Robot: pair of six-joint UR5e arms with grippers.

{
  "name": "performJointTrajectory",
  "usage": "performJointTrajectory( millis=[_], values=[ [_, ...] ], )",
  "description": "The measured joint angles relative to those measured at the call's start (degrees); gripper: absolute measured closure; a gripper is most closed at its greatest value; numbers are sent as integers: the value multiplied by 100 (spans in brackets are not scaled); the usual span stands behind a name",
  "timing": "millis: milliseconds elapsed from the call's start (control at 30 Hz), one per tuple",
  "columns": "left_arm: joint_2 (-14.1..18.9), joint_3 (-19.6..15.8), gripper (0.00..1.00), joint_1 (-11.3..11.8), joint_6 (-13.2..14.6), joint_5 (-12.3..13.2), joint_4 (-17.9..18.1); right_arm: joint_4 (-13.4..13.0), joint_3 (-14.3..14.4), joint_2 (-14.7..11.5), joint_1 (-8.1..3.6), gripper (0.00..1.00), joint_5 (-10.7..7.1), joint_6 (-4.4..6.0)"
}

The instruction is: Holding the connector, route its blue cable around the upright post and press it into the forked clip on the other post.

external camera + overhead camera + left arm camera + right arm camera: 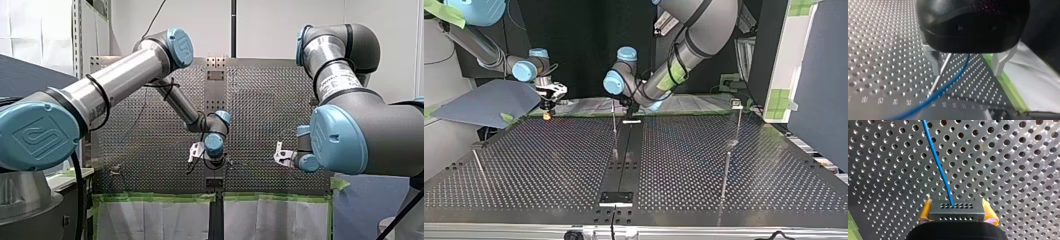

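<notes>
In the right wrist view my right gripper [956,207] is shut on a dark grey connector [956,213], held between yellow pads [989,212]. The blue cable [939,165] leaves the connector and runs ahead over the perforated table [1010,170]. In the left wrist view my left gripper [967,67] is open. A thin upright post [941,72] and the blue cable [954,80] stand between its pale fingers [934,62], untouched. In the top view the post [614,127] is by my left gripper [630,107]. The post with the clip [736,106] stands far right.
A blue-grey sheet [484,102] lies beside my right gripper [547,102] at the top view's left. Another thin post [478,165] leans near the left edge. A black strip [624,160] runs down the table's middle. Green tape [1008,85] borders the table edge.
</notes>
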Motion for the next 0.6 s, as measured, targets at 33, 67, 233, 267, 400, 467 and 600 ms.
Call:
performJointTrajectory(
  millis=[33, 67, 233, 267, 400, 467, 600],
  values=[
    [10, -6, 0, -27, -1, 27, -49, 1, 0, 0, -5, 100, 0, 3],
    [14, -16, 0, -48, -1, 48, -79, 2, 0, 0, -9, 100, 0, 5],
    [29, -103, 0, -140, -6, 126, -175, 4, -1, 0, -21, 100, 0, 18],
    [35, -125, 0, -153, -7, 133, -179, 5, -1, 1, -20, 100, 0, 18],
    [95, -218, 0, -207, -10, 141, -153, 24, -1, 0, -22, 100, 0, 20],
    [141, -258, 0, -236, -17, 142, -125, 28, -1, 0, -23, 100, 0, 20],
    [203, -300, 0, -305, -40, 146, -109, 31, 0, 1, -24, 100, 0, 21]
  ],
)
